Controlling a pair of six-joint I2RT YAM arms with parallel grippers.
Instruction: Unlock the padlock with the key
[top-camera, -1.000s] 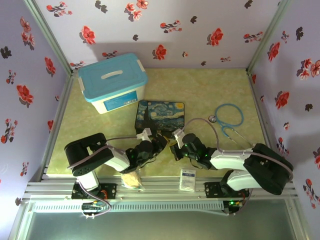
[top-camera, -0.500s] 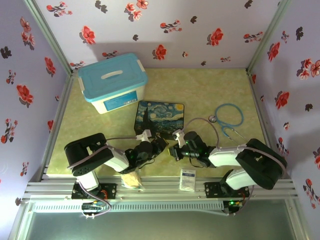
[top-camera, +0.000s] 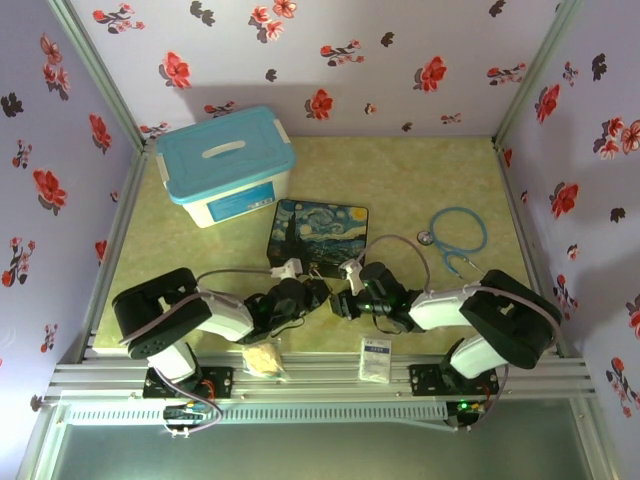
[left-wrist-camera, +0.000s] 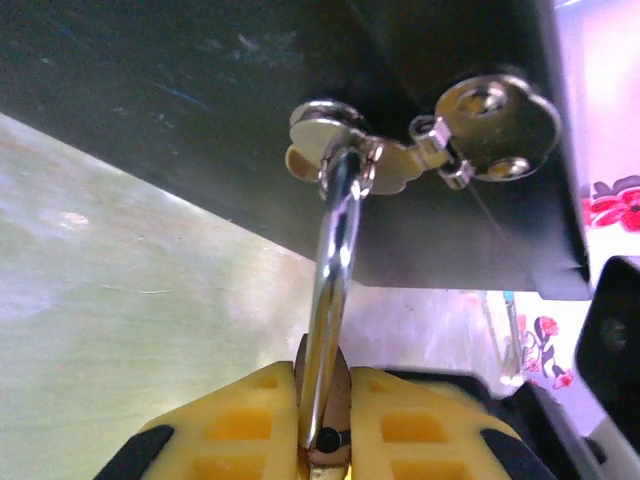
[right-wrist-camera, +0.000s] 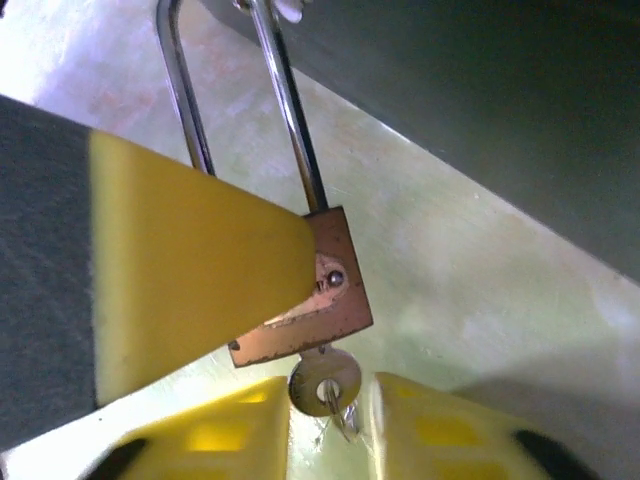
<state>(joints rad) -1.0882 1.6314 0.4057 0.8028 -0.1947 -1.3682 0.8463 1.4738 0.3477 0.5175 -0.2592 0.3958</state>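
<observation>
The padlock (right-wrist-camera: 325, 290) is seen as a small brass-coloured block with a thin silver shackle (right-wrist-camera: 290, 120), which is threaded through the metal hasp (left-wrist-camera: 400, 165) on the dark painted tin (top-camera: 320, 232). It is found just beside the tin's near edge, over the bench (top-camera: 420, 180), between the two arms. The key (right-wrist-camera: 323, 380), small and round-headed, is seated in the underside of the padlock body.

The body is pinched by the left fingers (left-wrist-camera: 250, 425), whose yellow pads are pressed against it from both sides. The right fingers (right-wrist-camera: 450, 430) are set to either side of the key's head with little room. Whether the key is actually gripped cannot be told. Both arms are stretched low and inward, their wrists nearly meeting in front of the tin.

One leg of the shackle is hidden behind a left pad in the right wrist view. A blue-lidded box (top-camera: 228, 165) is placed far left and a blue stethoscope (top-camera: 460, 238) to the right. A white packet (top-camera: 376, 358) and a pale bag (top-camera: 263, 358) are at the near edge.
</observation>
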